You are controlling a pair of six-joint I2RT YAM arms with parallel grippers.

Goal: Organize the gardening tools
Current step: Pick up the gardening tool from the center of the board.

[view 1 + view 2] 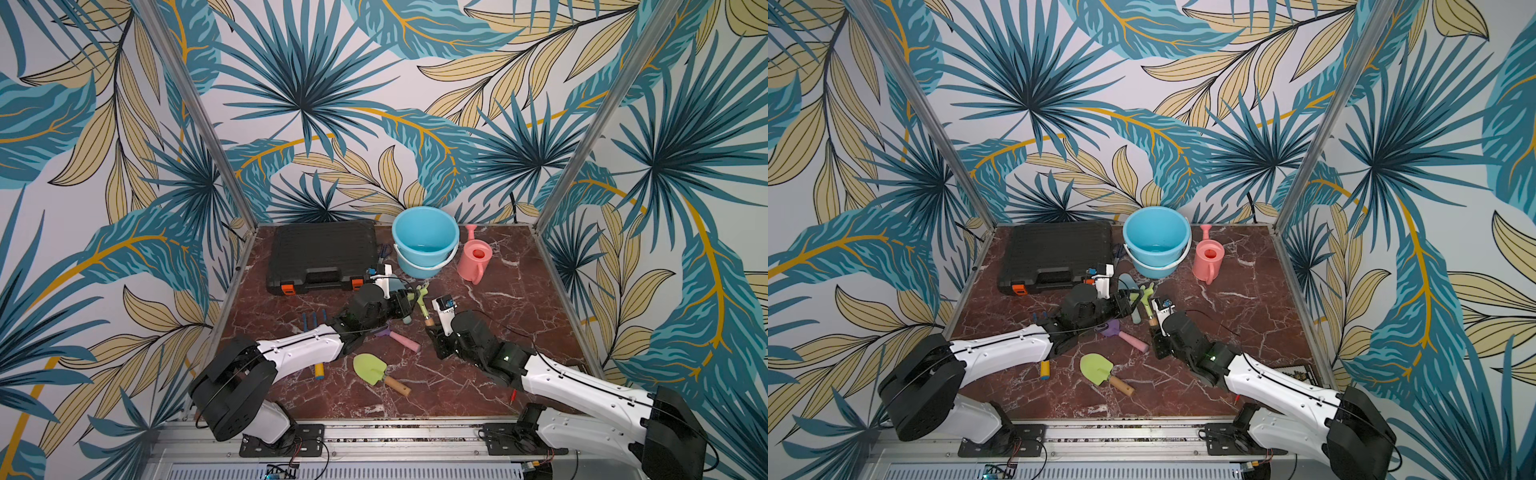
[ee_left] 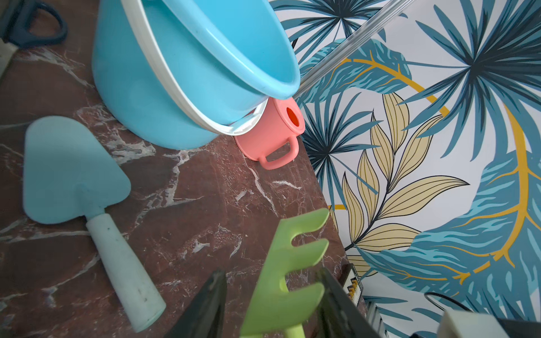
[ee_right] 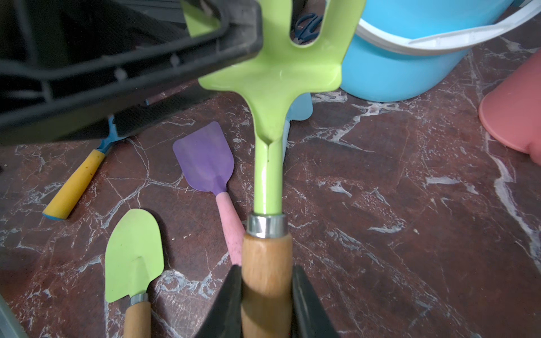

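- Rake: the green rake [image 3: 268, 175] sits mid-frame in both top views, between my two tools.
- The right tool [image 3: 266, 273] has its jaws drawn in tight on the rake's wooden handle.
- The left tool [image 2: 269, 275] stands half-spread either side of the tines; I cannot tell whether it pinches them.
- On the bench [image 1: 519, 316]: light blue trowel [image 2: 73, 169] near the blue bucket [image 1: 419, 266]; purple scoop [image 3: 205, 158], green shovel [image 3: 134, 251] and blue fork [image 3: 76, 184] lower centre.
- The pink watering can [image 1: 473, 257] stands upright, right of the bucket.

Green rake [image 3: 270, 87] with wooden handle, lifted, tilted.
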